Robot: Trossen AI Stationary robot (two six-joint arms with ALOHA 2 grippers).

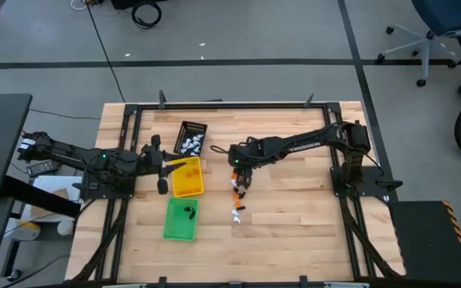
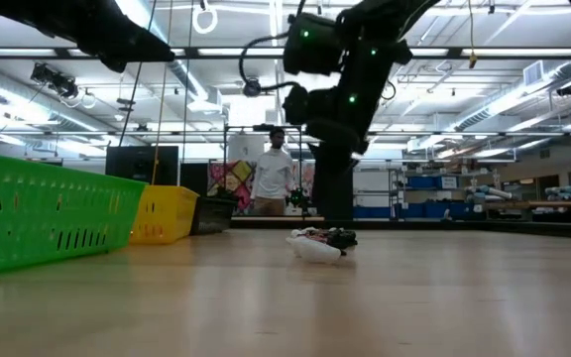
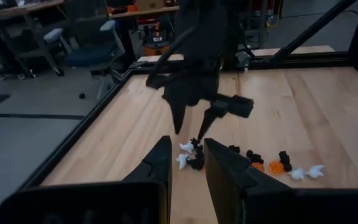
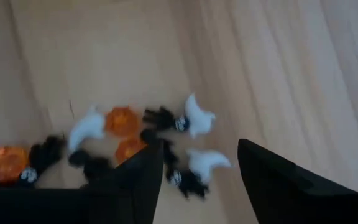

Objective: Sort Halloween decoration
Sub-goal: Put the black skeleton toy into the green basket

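The right gripper [image 4: 194,180] hangs just above the heap of ghost, pumpkin and black trinkets [image 4: 135,140] mid-desk [image 1: 294,200], fingers spread, grasping nothing. The left gripper [image 3: 188,177] waits beside the yellow tray [image 1: 187,178], fingers apart and empty.

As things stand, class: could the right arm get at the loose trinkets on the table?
Probably yes. The right gripper hangs open directly over the trinket cluster, and nothing stands between them.
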